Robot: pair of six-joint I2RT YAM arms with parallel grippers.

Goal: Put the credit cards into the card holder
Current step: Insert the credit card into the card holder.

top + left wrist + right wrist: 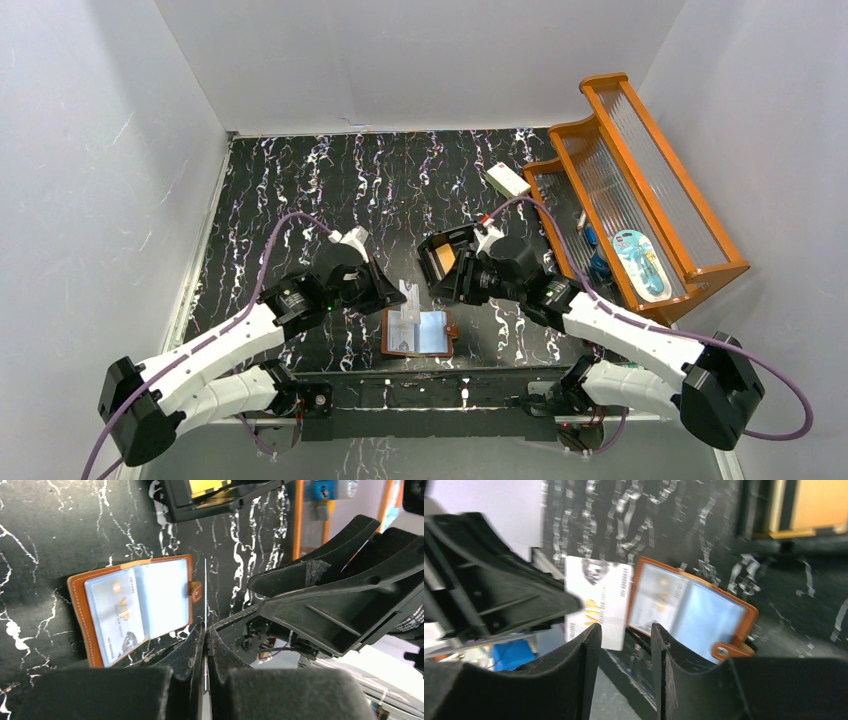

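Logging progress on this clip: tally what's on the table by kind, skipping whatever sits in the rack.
Card holder: 1
Credit cards: 3 showing (slotted card, white card in left pincer, orange card in the box)
Black box: 1
White block: 1
Wooden rack: 1
Total: 7

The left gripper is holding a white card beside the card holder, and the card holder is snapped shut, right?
Not shut: the left wrist view shows the card holder lying open, slots up. The left gripper does hold a white card beside it.
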